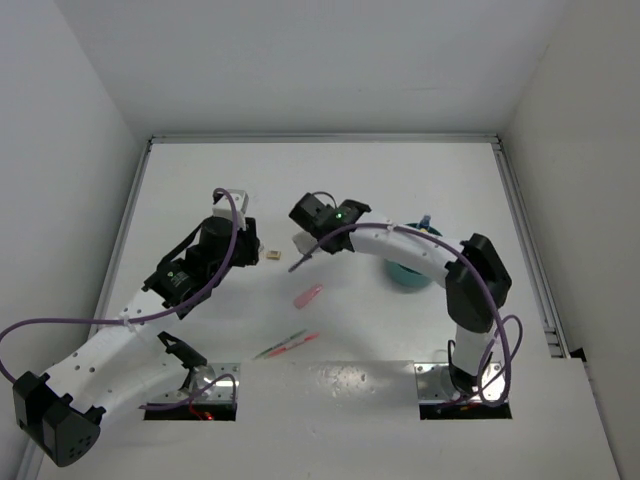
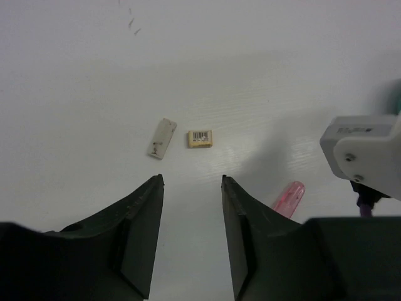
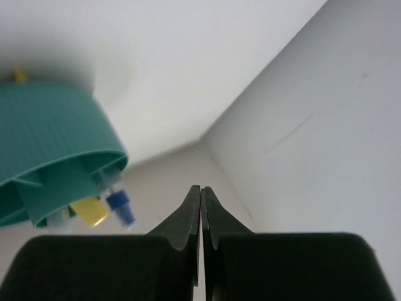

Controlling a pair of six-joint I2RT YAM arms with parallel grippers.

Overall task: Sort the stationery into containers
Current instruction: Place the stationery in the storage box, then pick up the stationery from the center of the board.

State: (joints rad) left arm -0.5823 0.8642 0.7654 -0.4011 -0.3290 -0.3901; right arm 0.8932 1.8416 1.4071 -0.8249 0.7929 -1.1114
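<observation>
Step in hand looks like the two small blocks: left gripper point(image 2: 191, 182) hangs open and empty, just near of the beige block point(image 2: 200, 138) and the paler block point(image 2: 161, 138) to its left. Next move probably calls for the right gripper to reach for the pink marker. Right gripper point(image 3: 200, 188) is closed on nothing. The right wrist shows the cup's contents (blue-capped tube point(image 3: 119, 207), yellow marker point(image 3: 88, 212)). Only the top view shows the thin pens point(image 1: 285, 345), near of the pink marker point(image 1: 308, 294)

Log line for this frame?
left gripper open, facing two small beige blocks | right gripper shut, nothing held | round teal plastic cup partly filled | short pink marker, thin pens on table
</observation>
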